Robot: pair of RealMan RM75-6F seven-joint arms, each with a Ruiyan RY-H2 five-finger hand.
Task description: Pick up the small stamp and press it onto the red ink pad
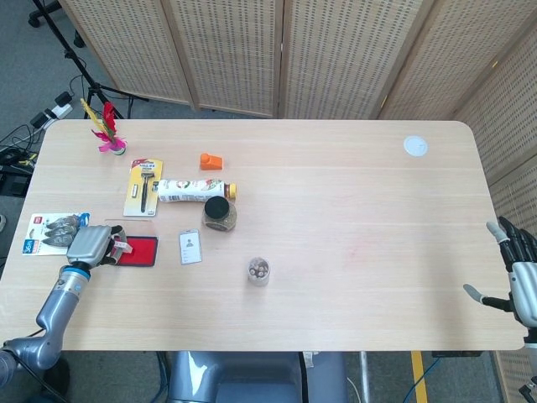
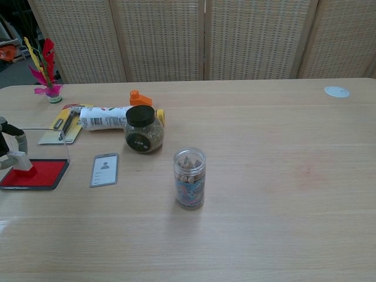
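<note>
The red ink pad (image 1: 138, 252) (image 2: 36, 174) lies open near the table's left edge, its clear lid raised behind it. The small stamp (image 2: 22, 162), white with a red base, stands upright on the pad's left part. My left hand (image 1: 89, 245) (image 2: 9, 144) is at the pad's left end and pinches the stamp, with one finger arched above it. In the head view the hand hides most of the stamp. My right hand (image 1: 521, 282) hangs off the table's right edge with its fingers spread and nothing in it.
An ID card (image 1: 190, 247), a black-lidded jar (image 1: 218, 213) and a small clear jar (image 1: 258, 271) stand right of the pad. Behind it lie a razor pack (image 1: 143, 186), a white tube (image 1: 195, 190) and an orange piece (image 1: 210, 160). A packet (image 1: 46, 231) lies by the left hand.
</note>
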